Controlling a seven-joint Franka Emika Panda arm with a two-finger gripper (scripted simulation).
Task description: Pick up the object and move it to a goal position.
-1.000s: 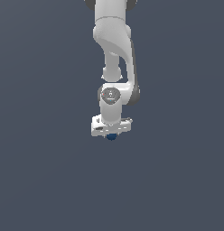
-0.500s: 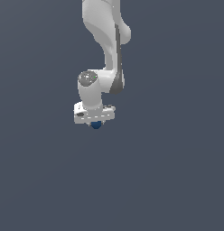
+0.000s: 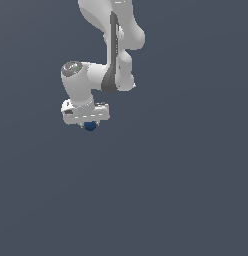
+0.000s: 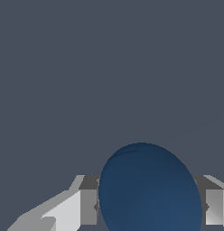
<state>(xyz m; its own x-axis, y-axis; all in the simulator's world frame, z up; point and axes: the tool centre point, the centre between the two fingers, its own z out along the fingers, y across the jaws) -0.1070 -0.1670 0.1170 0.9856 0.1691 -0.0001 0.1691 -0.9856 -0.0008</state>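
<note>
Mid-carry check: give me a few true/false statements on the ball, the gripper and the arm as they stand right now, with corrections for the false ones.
1. The dark blue ball sits between the gripper fingers. True.
2. The gripper is open and empty. False: it is shut on the ball, with a finger against each side in the wrist view.
3. In the exterior view, the ball shows just below the white gripper body. True.
4. The ball is red. False: it is dark blue.
5. A second object lies beneath the gripper. False: only the plain grey background shows there.
</note>
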